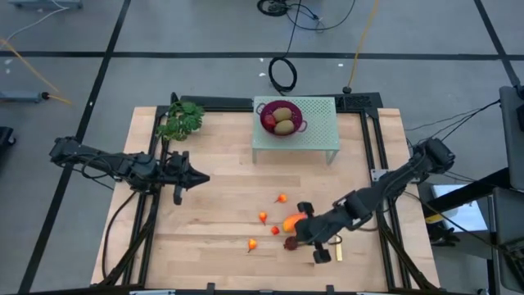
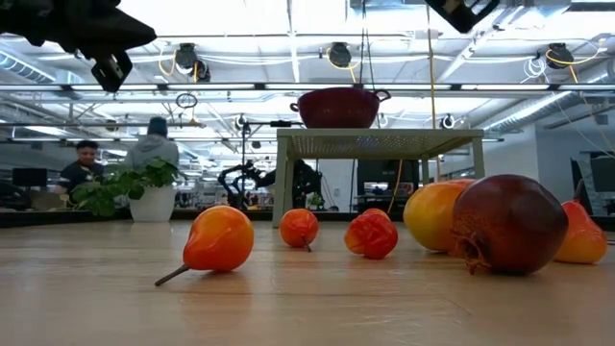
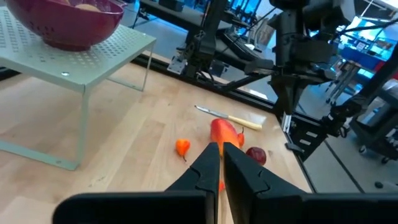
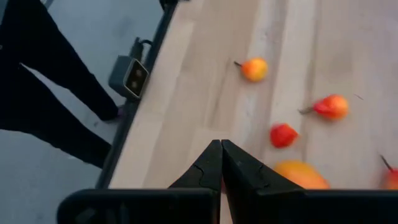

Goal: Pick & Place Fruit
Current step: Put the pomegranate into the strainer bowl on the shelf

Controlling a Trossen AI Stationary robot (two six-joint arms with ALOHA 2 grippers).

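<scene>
Dark red fruit (image 2: 509, 223) lies just under the right hand (image 1: 309, 232), pressed together, holding nothing. Next it must spread and grab one for the bowl (image 1: 282, 117).

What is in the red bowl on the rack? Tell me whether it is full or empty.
Partly filled. The red bowl on the pale green rack holds two olive-brown fruits and something dark red; other fruit lies on the table.
</scene>
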